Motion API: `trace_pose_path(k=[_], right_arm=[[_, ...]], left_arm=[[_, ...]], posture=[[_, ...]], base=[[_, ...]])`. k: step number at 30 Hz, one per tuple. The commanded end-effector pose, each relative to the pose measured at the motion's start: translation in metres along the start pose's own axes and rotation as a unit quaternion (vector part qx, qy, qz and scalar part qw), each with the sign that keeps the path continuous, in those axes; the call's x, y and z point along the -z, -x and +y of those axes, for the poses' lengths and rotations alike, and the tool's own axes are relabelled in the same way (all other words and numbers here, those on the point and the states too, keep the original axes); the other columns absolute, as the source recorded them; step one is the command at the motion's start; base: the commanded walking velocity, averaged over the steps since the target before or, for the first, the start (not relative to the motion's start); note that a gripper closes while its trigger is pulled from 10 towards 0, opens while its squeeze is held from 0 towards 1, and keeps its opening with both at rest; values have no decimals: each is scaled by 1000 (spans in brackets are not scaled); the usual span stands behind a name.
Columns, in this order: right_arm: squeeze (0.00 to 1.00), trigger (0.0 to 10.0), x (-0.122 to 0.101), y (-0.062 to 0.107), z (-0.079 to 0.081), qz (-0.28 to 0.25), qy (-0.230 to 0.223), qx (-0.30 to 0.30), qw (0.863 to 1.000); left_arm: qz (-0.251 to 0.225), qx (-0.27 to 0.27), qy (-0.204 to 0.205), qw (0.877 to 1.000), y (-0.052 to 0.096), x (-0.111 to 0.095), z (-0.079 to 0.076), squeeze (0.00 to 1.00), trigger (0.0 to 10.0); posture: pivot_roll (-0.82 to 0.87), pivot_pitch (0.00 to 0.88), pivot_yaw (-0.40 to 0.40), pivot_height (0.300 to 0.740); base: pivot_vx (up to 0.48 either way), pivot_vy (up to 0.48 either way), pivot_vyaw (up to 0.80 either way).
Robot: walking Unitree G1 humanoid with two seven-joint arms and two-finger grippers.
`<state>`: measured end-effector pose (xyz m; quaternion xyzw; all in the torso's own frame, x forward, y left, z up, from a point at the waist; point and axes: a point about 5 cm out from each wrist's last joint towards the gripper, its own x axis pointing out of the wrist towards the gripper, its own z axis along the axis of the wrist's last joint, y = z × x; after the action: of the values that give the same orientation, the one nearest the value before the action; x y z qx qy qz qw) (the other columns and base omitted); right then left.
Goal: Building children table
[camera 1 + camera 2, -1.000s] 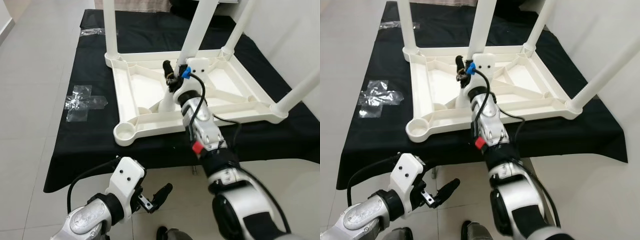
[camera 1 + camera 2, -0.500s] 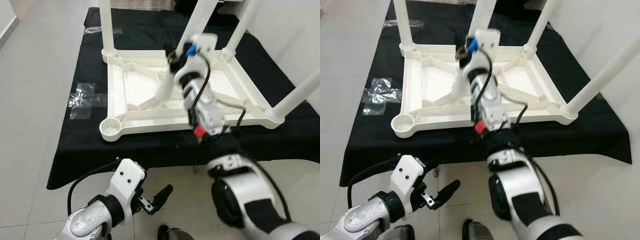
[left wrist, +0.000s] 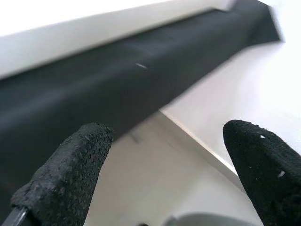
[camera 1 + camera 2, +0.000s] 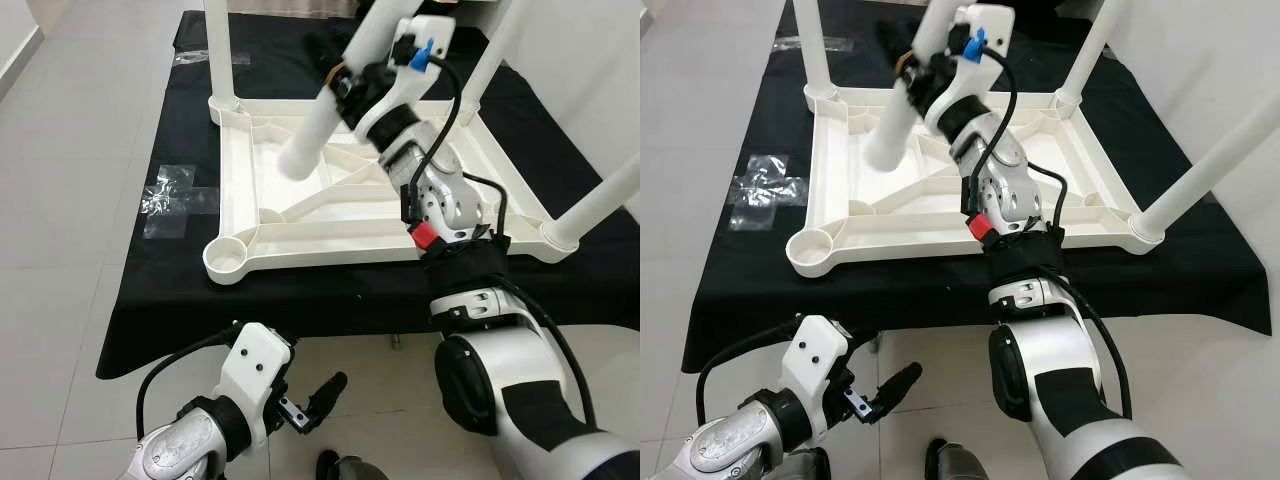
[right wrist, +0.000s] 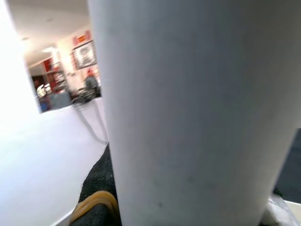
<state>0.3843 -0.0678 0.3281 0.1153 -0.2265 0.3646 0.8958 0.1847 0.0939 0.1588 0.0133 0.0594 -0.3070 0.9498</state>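
Left eye view: white children's table (image 4: pixel 350 190) lies upside down on a black cloth (image 4: pixel 180 260) over the worktop, three legs standing in corner sockets, near-left socket (image 4: pixel 224 262) empty. Right gripper (image 4: pixel 340 75) is raised above the upturned frame, fingers pinching a loose white table leg (image 4: pixel 320 125) held tilted, its lower end hanging over the frame's inner ribs. Left gripper (image 4: pixel 318 395) hangs low in front of the worktop edge above the tiled floor, fingers (image 3: pixel 66 174) spread, holding nothing. Clear tape is stuck on the cloth's left edge.
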Motion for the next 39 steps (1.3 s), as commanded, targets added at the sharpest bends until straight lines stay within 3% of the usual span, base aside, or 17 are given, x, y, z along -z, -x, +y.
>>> trace_pose_path(k=[1,5,12,20,24,29,32,39], right_arm=[[0,10000,4,-1,1,4,22,-11,1000],[0,10000,8,-3,3,12,31,-16,999],[0,10000,11,-2,2,25,33,-20,999],[0,10000,11,-5,-13,76,20,-39,996],[0,10000,5,3,-25,102,-10,-92,990],[0,10000,0,8,-28,111,-8,-128,986],[0,10000,-7,27,-31,123,-16,-250,960],[0,10000,-10,37,-40,136,-20,-280,950]], left_arm=[[-3,-33,-3,999,3,2,4,0,10000],[-9,-62,-1,998,4,1,6,0,10000],[-11,-63,-1,998,5,0,2,0,10000],[-11,-70,-1,998,5,2,-1,0,10000],[-10,-72,-3,997,6,3,-2,0,10000],[-7,-71,-2,997,6,5,-2,0,10000],[-7,-69,-3,998,6,5,-3,0,10000],[-5,-71,-4,997,8,6,-4,0,10000]], posture=[[115,201,-137,740],[122,196,-144,740],[118,192,-147,740],[120,191,-157,740],[123,192,-159,740],[122,193,-158,740],[123,188,-158,740],[134,188,-155,740]], base=[[0,0,800],[0,0,800],[0,0,800],[0,0,200],[0,0,0],[0,0,0],[0,0,0],[0,0,0]])
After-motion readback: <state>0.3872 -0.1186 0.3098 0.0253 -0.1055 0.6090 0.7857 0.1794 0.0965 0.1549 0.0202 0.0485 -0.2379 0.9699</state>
